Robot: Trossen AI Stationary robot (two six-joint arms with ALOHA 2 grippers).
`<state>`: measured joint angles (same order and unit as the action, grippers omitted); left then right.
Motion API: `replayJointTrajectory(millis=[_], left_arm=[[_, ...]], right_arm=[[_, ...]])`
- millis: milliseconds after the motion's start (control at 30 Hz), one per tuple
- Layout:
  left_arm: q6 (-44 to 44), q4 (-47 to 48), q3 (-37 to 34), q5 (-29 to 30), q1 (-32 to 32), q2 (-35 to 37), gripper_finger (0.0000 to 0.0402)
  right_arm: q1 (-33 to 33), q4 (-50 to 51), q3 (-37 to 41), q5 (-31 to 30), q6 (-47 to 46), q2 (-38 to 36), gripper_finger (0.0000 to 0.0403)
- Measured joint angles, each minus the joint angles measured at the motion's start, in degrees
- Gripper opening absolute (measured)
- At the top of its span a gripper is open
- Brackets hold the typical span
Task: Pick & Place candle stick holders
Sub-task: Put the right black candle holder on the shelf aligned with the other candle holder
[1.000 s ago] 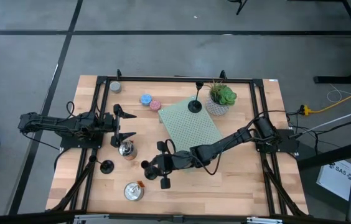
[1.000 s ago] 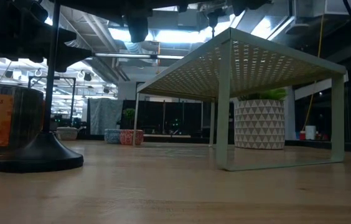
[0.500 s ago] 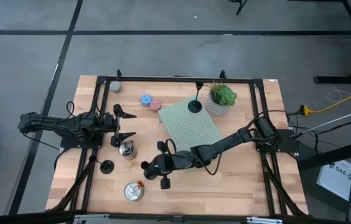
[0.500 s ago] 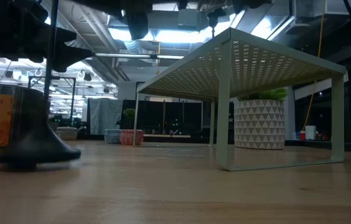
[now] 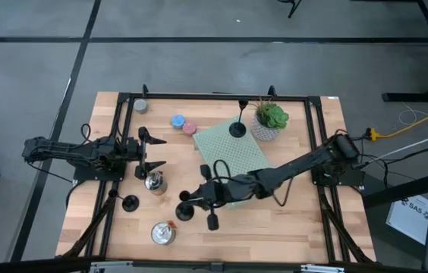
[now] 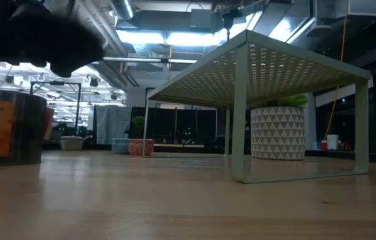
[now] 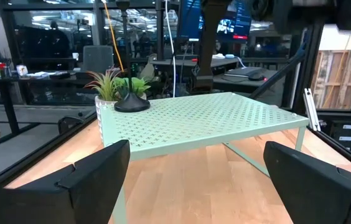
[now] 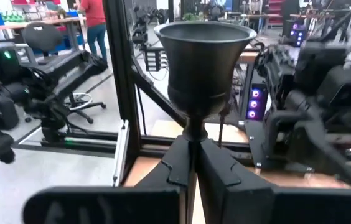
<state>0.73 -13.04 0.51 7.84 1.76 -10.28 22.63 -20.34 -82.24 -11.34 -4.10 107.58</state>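
My right gripper (image 8: 193,146) is shut on a black candle stick holder (image 5: 185,206) over the table's near middle. It hovers left of the green perforated shelf (image 5: 231,155). The holder's cup (image 8: 203,56) stands above my fingers. A second holder (image 5: 237,129) stands by its round base on the shelf's far corner. A third holder (image 5: 130,202) stands by its base on the table at the near left. My left gripper (image 5: 152,152) waits open at the left, with nothing between its fingers. My right gripper pinches the holder's thin stem (image 8: 192,132), just under the cup, between its two fingers (image 8: 177,163). The fingers come level from the table's right side and lie across the stem. The holder stays upright and is lifted clear of the table.
A silver tin (image 5: 153,183) sits beside my left gripper, and another tin (image 5: 163,233) lies near the front edge. A grey tin (image 5: 140,106), a blue candle (image 5: 177,120) and a pink candle (image 5: 190,128) lie at the far left. A potted plant (image 5: 269,120) stands beside the shelf.
My right gripper has risen with the holder. The holder's base stood on the table a second ago and now hangs clear above it. The gripper has also shifted slightly toward the table's right edge.
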Motion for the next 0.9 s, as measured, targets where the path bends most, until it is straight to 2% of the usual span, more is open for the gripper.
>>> replayJointTrajectory(millis=[200,500,900], left_arm=[[0.00,-0.01,0.00,0.00,0.00,0.02,0.0368],[0.02,0.82,-0.02,0.00,0.00,-0.14,0.0368],[0.02,1.22,0.00,0.00,0.00,-0.17,0.0368]], right_arm=[[0.68,6.99,-0.02,-0.01,-0.54,-7.04,0.0014],[1.16,11.44,-0.02,-0.03,-0.57,-14.92,0.0013],[1.18,21.23,-0.02,-3.63,0.48,-23.76,0.0013]])
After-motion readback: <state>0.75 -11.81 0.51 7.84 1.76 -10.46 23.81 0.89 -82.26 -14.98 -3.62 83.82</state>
